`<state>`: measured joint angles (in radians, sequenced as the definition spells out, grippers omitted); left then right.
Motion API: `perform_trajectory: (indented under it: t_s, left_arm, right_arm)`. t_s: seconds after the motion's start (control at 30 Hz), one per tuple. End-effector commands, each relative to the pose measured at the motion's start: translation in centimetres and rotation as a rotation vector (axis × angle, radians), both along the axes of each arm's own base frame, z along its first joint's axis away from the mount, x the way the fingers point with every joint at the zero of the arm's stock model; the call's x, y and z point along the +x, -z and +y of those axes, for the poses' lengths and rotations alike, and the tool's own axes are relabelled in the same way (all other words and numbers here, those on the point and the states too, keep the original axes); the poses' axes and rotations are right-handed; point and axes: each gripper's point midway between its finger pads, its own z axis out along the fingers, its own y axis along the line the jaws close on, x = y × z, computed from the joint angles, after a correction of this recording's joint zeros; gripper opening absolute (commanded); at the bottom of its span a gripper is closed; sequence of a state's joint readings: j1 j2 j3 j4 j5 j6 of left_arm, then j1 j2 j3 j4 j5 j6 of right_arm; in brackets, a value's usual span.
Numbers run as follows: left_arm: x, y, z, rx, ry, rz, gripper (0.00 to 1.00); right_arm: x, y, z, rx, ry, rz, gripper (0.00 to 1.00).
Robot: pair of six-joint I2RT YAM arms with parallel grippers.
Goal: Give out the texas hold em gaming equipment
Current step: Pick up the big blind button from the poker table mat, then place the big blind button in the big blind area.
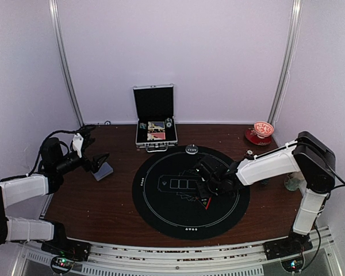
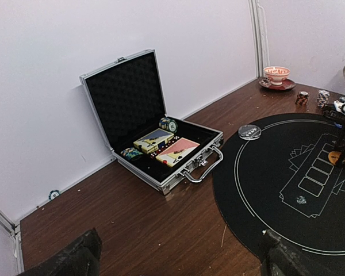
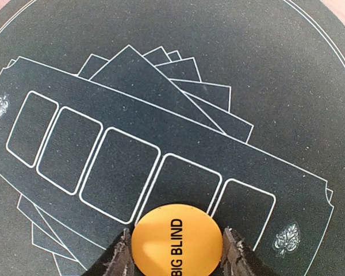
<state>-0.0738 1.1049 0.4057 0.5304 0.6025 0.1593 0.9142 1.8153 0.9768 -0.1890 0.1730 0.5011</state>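
The orange BIG BLIND disc (image 3: 176, 240) is sitting between the two fingers of my right claw (image 3: 176, 254). The fingers are pressing its opposite edges, so I am pinching it. I am holding it over the round black mat (image 1: 161, 213), at the right end of the printed row of card outlines. I cannot tell whether it is touching the mat. My left claw (image 1: 99, 163) is hovering spread wide over the wooden table (image 1: 98, 207) at the left, facing the open silver case (image 2: 178, 172).

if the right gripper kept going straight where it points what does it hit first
The black mat, around its fourth printed card box. The right gripper holds the orange BIG BLIND disc over it; the gap left, if any, is unclear.
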Motion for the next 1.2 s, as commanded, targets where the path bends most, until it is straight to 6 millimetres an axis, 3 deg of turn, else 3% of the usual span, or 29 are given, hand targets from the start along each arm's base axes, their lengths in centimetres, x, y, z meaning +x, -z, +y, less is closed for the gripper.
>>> perform_trajectory:
  t_s: [0.0,0.3,0.63,0.87,1.17]
  left_arm:
    - [0.1,-1.4,0.1,-0.002,-0.003,-0.066,0.98]
    - [0.3,-1.5,0.2,-0.009,-0.014,-0.063,0.98]
    - [1.4,-2.6,2.2,-0.039,-0.155,-0.09,0.98]
    - [1.8,-3.4,3.9,-0.061,-0.262,-0.126,0.98]
    - [1.8,-3.7,4.1,-0.068,-0.28,-0.139,0.98]
  right_arm:
    - [-1.3,0.1,0.3,-0.015,-0.031,0.031,0.48]
    - [0.5,-2.9,5.0,-0.002,-0.077,-0.018,0.47]
    - [3.0,-5.8,15.2,0.094,-0.209,-0.073,0.48]
    - [3.9,-4.0,20.6,0.119,-0.273,-0.07,0.48]
    - [3.7,-1.4,24.2,0.148,-0.318,-0.058,0.49]
